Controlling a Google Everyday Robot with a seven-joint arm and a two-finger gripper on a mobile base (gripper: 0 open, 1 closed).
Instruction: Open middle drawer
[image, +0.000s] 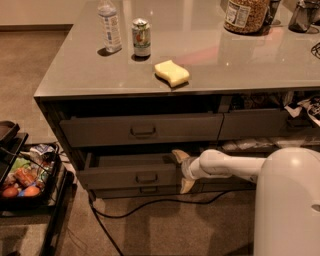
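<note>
The middle drawer (125, 176) is a wide dark grey drawer below the counter. It stands pulled out a little, with a dark gap showing behind its front, and has a small pull handle (146, 177) at its centre. My gripper (180, 171) is at the right end of that drawer front, reaching in from the right on a white arm (225, 166). It is open: one tan finger (179, 155) points up over the front's top edge and the other points down below it. Nothing is held between them.
Above is the top drawer (142, 131), and below is a slim bottom drawer (150, 190). The counter (240, 60) holds a water bottle (110, 25), a can (141, 37), a yellow sponge (172, 73) and a jar (245, 15). A black cable (150, 204) lies on the carpet. A snack rack (25, 180) stands at the left.
</note>
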